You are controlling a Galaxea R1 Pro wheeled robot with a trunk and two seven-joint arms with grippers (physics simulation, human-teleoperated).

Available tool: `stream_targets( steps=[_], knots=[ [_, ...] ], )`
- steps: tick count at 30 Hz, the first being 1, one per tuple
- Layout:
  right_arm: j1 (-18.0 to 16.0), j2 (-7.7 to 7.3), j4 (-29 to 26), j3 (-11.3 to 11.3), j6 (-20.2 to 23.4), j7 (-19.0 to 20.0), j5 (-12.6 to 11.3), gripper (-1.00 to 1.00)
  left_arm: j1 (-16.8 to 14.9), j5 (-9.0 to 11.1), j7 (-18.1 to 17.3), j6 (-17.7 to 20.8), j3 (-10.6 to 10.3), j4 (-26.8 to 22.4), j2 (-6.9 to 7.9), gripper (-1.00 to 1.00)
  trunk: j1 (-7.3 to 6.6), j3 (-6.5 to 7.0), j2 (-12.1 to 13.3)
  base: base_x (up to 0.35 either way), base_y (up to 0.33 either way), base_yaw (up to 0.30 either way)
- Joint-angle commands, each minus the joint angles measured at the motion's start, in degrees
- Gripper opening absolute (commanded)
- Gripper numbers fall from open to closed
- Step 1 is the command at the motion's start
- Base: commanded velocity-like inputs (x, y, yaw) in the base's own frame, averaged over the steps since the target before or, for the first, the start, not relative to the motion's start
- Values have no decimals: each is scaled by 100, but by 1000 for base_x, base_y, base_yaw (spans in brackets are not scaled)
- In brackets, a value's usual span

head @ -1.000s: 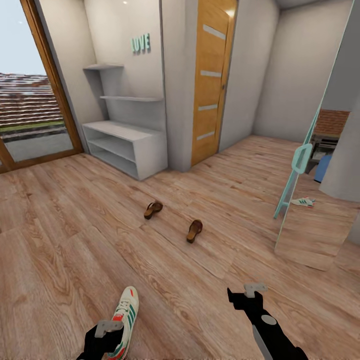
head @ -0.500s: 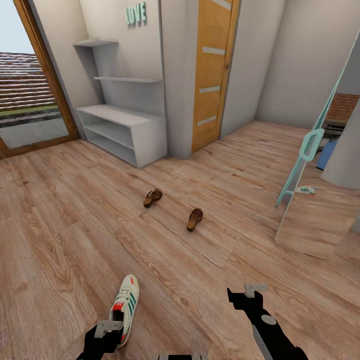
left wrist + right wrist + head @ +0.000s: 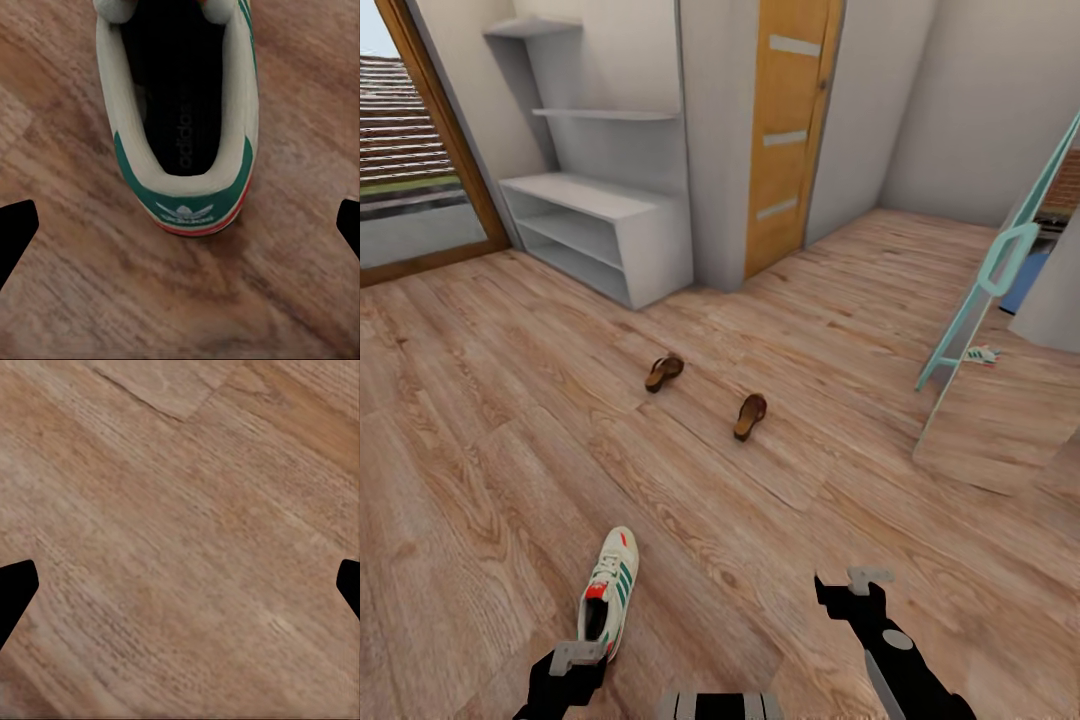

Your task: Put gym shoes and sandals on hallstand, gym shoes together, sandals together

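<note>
Just beyond the spread left claw (image 3: 180, 225) a sneaker (image 3: 610, 592) lies heel-first on the floor (image 3: 480, 480); two sandals (image 3: 664, 372) lie nearer the bare hallstand (image 3: 600, 225); right claw (image 3: 180, 585) spread.

The hallstand (image 3: 595, 210) has its top shelf just below the head view's upper edge. In the left wrist view the gym shoe (image 3: 180, 112) is cut off past its heel opening, toe out of frame. Far right, a gym shoe's reflection in the mirror is too small to read clearly.
</note>
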Motion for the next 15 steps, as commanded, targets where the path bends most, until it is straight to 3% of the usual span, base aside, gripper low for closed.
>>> stream_targets(
  steps=[1,5,15],
  knots=[
    [-1,0,-6,-3,13,2,-4,100,-3,-17,-4,-19,1,4,2,100,1,-36,-3,0,0,0],
    [-1,0,-6,-4,13,2,-4,100,-3,-17,-4,-19,1,4,1,100,11,-161,-8,0,0,0],
    [-1,0,-6,-5,13,2,-4,100,-3,-17,12,-27,5,4,0,100,11,-179,-8,4,0,0]
  ],
)
